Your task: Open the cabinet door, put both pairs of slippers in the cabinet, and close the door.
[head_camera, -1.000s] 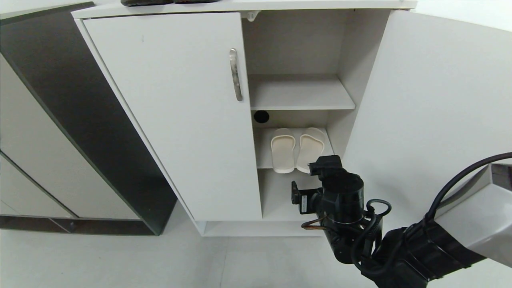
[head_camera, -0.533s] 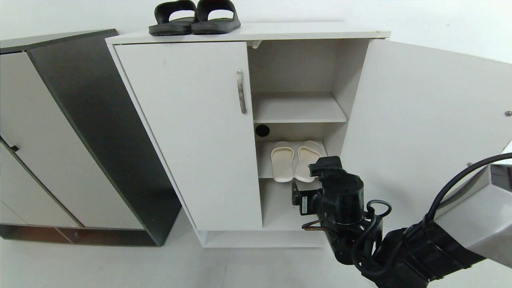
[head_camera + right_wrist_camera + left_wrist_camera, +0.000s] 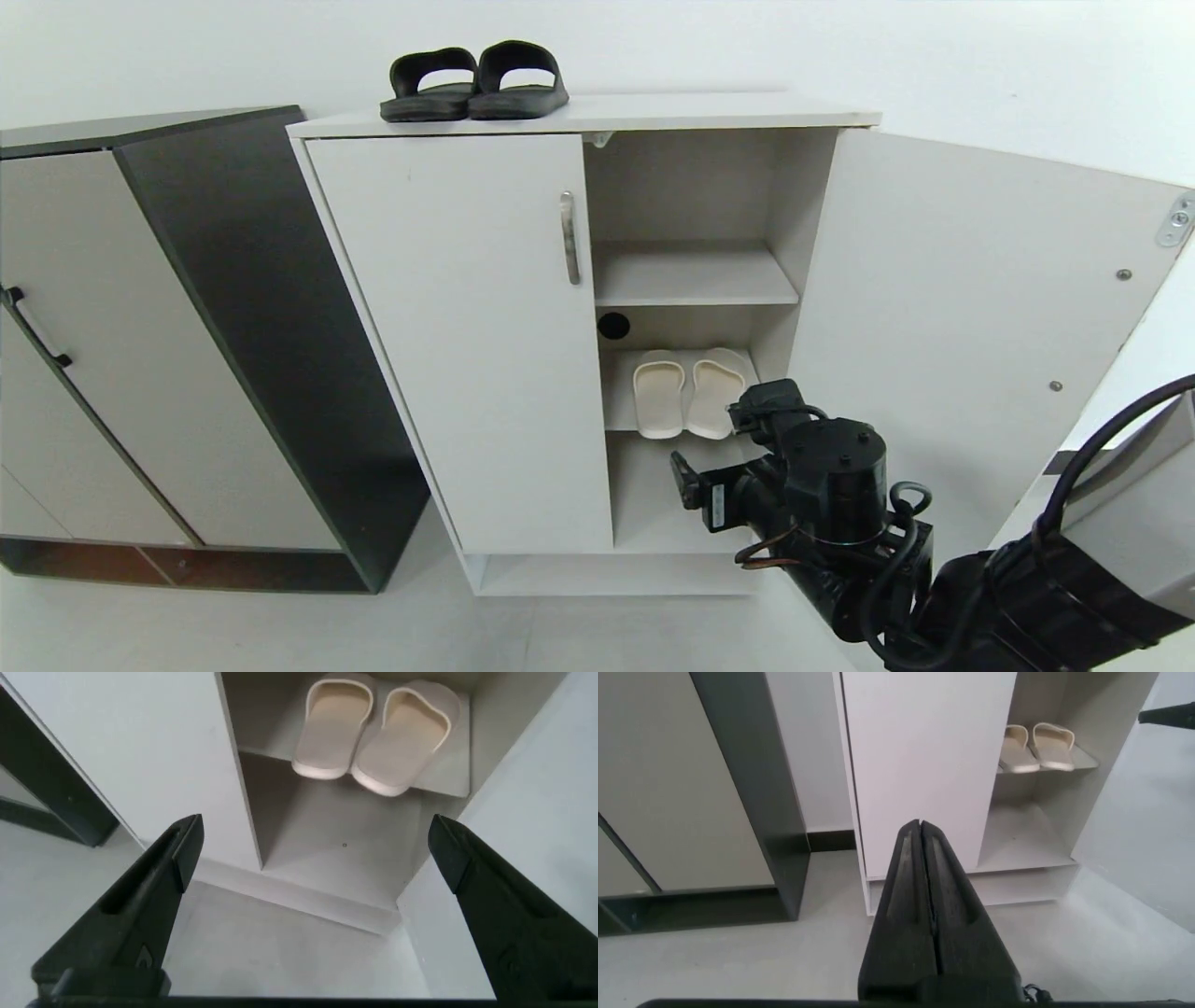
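cabinet (image 3: 709,110): white, two doors, stands on the floor (image 3: 280,625) against the wall.
right door (image 3: 952,327): swung wide open, inner face toward the camera.
left door (image 3: 467,345): shut, metal handle (image 3: 569,238) vertical near its inner edge.
white slippers (image 3: 684,392): pair side by side, touching, on the middle shelf in the open right half, heels toward the front edge.
black slippers (image 3: 474,82): pair side by side on top of the cabinet, over the shut left door, not inside yet.
upper shelf (image 3: 691,275): bare board above the white pair; round hole (image 3: 613,326) in the back panel just under it.
right gripper (image 3: 316,840): fingers spread wide, nothing held; sits low in front of the open compartment, below and in front of the white pair, not touching them.
left gripper (image 3: 920,831): fingers pressed fully together, nothing between them; well back from the cabinet, above the floor, pointing at the base of the left door.
dark cabinet (image 3: 243,308): separate unit just left of the white one, grey front, black side panel.
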Robot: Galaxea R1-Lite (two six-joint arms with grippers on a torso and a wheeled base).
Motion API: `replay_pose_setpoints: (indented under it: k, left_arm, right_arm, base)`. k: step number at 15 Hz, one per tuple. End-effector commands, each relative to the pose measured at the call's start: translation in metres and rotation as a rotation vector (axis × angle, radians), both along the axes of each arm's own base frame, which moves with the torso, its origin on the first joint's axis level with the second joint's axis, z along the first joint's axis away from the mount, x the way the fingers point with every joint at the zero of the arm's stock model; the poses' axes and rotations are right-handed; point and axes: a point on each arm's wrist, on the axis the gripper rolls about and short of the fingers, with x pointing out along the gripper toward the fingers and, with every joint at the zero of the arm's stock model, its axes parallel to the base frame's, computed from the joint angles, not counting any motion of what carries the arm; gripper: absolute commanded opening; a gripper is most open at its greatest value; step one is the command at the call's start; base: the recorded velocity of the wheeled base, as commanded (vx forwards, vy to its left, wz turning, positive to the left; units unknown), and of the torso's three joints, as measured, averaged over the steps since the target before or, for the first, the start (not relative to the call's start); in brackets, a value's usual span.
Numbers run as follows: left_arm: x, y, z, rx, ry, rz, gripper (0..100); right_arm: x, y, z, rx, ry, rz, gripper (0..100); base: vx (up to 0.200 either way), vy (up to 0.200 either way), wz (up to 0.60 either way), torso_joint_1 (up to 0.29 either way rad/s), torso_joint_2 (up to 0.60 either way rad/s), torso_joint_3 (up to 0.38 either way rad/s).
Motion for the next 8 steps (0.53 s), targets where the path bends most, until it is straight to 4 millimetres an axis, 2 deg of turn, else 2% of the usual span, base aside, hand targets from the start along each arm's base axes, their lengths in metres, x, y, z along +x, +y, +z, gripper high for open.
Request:
replay_pose_setpoints:
  k: [1,8]
  left_arm:
    - [0.0001,0.0000,0.0000,0.000,0.000,0.000,0]
    - [0.0001,0.0000,0.0000,0.000,0.000,0.000,0]
  right_arm:
    - [-0.0017,-0.0014,0.0019,0.002,-0.003,0.002,100]
    - [-0.0010,-0.0015,-0.0013,-0.006,0.002,-0.003,100]
  base:
    - [0.000,0.000,0.00,0.000,0.00,0.000]
    - [0.000,0.200,0.00,0.002,0.00,0.006]
